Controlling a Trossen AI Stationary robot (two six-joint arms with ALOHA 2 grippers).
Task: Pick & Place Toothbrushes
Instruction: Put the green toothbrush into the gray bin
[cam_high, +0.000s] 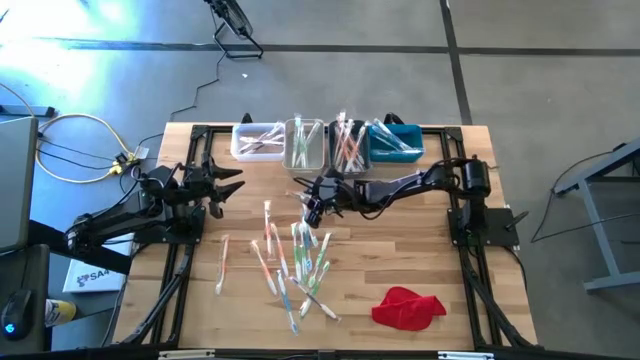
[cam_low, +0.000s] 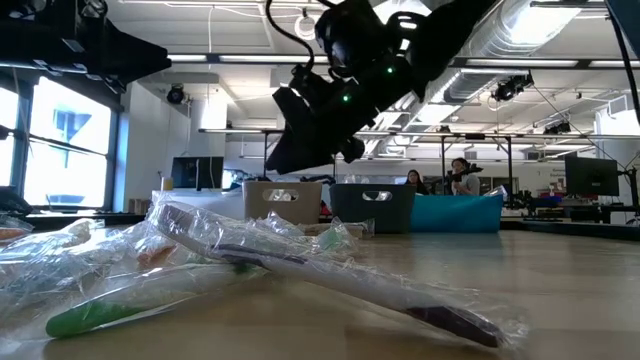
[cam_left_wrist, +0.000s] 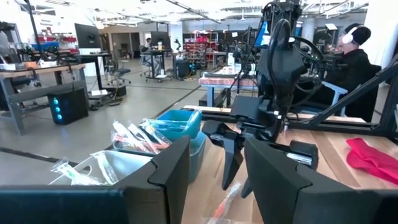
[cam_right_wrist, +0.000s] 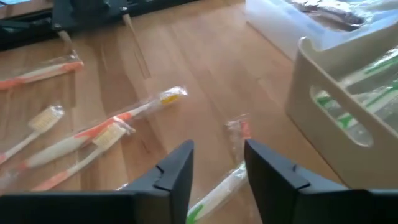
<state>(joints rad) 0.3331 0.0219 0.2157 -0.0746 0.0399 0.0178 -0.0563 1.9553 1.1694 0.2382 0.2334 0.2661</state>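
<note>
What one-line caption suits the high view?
Right gripper hovers open over wrapped toothbrushes scattered on the wooden table; left gripper waits.

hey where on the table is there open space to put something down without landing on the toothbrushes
Bare wood lies between the right gripper and the red cloth, right of the loose toothbrushes. Another bare patch sits left of that pile, in front of the left gripper. It is crowded mid-table in the pile and along the far edge, where the bins stand.

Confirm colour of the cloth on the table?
Red cloth, lying by the table's near-right corner; clearest in the high view.
</note>
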